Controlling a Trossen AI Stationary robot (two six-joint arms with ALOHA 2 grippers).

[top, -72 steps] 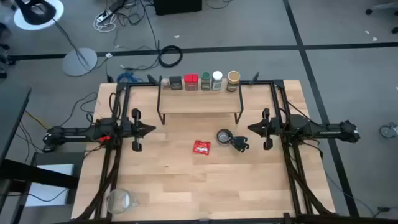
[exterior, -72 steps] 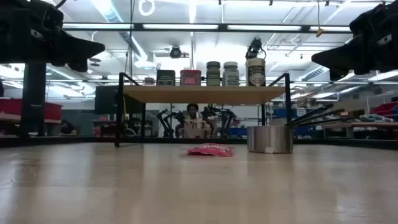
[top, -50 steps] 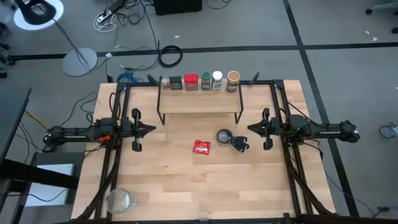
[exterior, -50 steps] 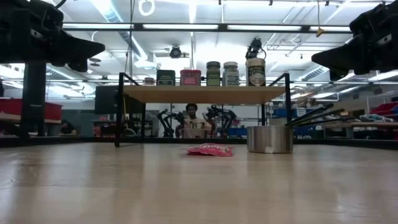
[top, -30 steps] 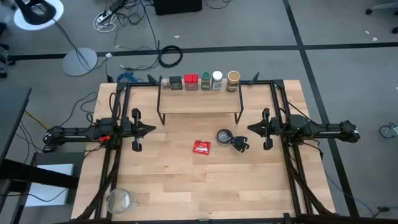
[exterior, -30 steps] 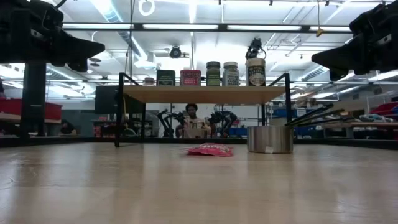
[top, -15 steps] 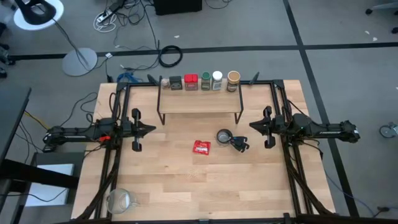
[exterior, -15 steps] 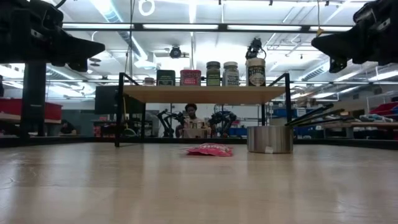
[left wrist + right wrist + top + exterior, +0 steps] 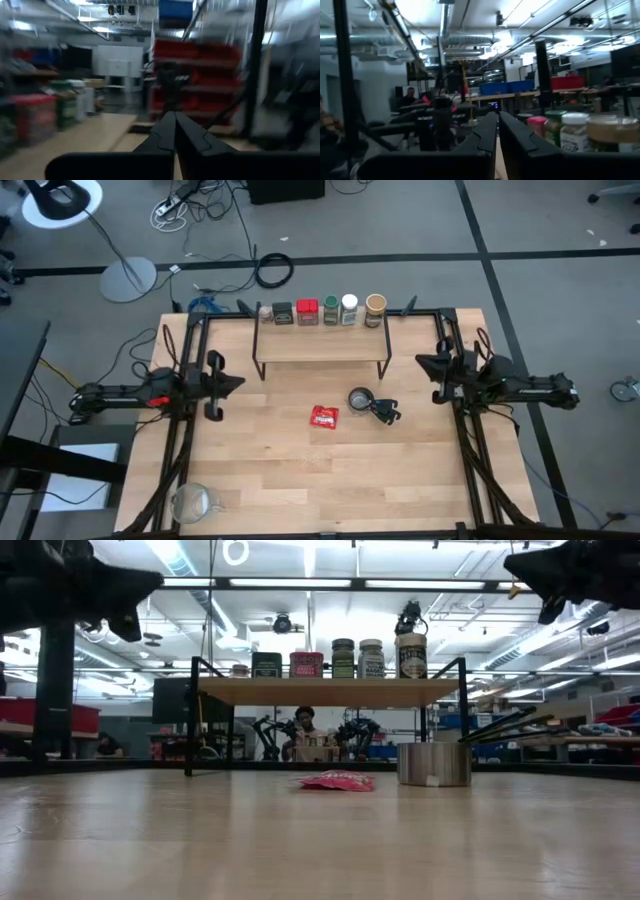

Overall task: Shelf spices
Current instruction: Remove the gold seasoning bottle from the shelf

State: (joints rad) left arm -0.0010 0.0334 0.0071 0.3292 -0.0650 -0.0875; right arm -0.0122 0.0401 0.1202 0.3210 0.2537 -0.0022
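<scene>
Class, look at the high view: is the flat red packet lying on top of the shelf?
No, the red packet lies on the table, in front of the shelf.

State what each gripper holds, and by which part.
Nothing is held. The left gripper and right gripper are both shut on nothing, raised at the table's sides. The spices stand on the shelf.

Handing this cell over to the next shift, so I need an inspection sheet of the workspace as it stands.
Surface: wooden table, bare at the front.
Job's things: six spices stand in a row on the shelf.
Clutter: red packet and metal cup on the table before the shelf; clear glass object at the near left corner.
Grippers: left claw and right claw both shut, empty, raised at the table's sides.
Cables: loose leads behind the table on the floor.
Surroundings: lamp stand on the floor; a person in the room beyond.
</scene>
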